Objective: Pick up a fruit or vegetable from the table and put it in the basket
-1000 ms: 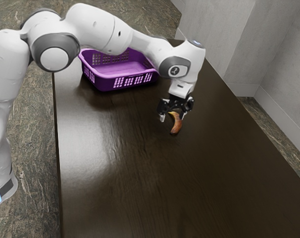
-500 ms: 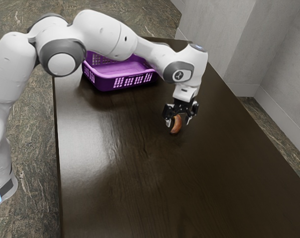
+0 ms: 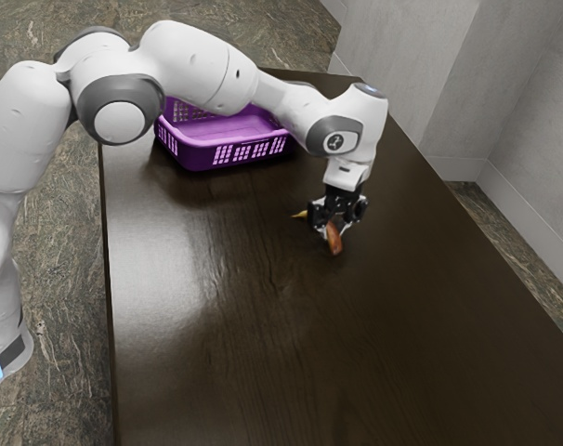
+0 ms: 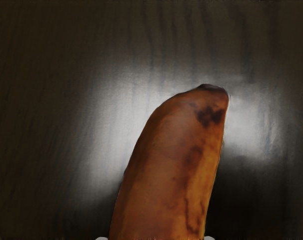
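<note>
One banana point(image 3: 334, 240) is low down at the desk point(image 3: 226, 325), between the two fingers point(image 4: 210, 238) of the end effector point(image 3: 333, 231). They look pressed on it from both sides, so I think the end effector is pinching the banana. Its brown end pokes out in front, and its yellow stem points to the exterior view's left. I can't tell if the banana is touching the desk. The job right now looks like getting a good grip and then lifting. To do that well, squeeze firmly but not too hard, and be sure both fingers push on the fat part. Then go straight up, slow at first, so the banana doesn't drag or turn. It is round and bent, so it could spin or slip out if the grip is near one end. Farther back is the purple basket point(image 3: 202, 156), standing upright with its top open. I can see some of its flat bottom and the holes in its sides, but the arm point(image 3: 198, 65) hides a bit of it. Lift the banana higher than the rim, take it over the middle, and let go low down inside.
</note>
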